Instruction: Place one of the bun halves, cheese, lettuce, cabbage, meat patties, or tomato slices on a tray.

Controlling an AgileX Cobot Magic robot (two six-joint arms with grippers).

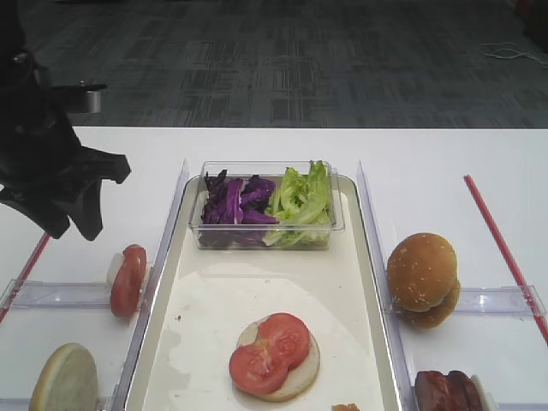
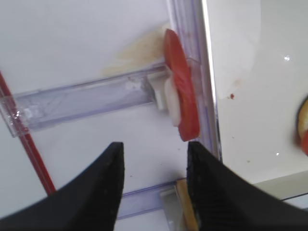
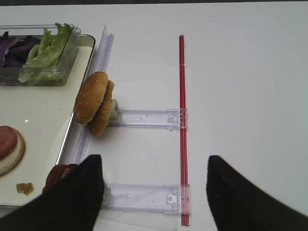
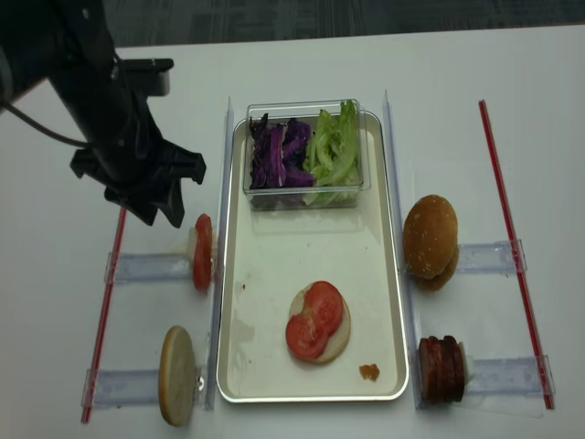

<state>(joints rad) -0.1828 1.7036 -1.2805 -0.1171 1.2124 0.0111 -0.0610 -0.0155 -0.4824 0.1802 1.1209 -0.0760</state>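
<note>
White table [image 4: 302, 64], tray [image 4: 274, 384], racks [image 4: 146, 267]

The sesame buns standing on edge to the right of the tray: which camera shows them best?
The right wrist view: the sesame buns sit left of its middle, seeds and propped stance plain. The realsense and exterior high views show them whole but smaller. The left wrist view misses them.

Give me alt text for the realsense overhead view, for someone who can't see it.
A tray holds a bun half topped with two tomato slices, plus a clear box of cabbage and lettuce. The open left tool hovers above an upright tomato slice left of the tray.
</note>
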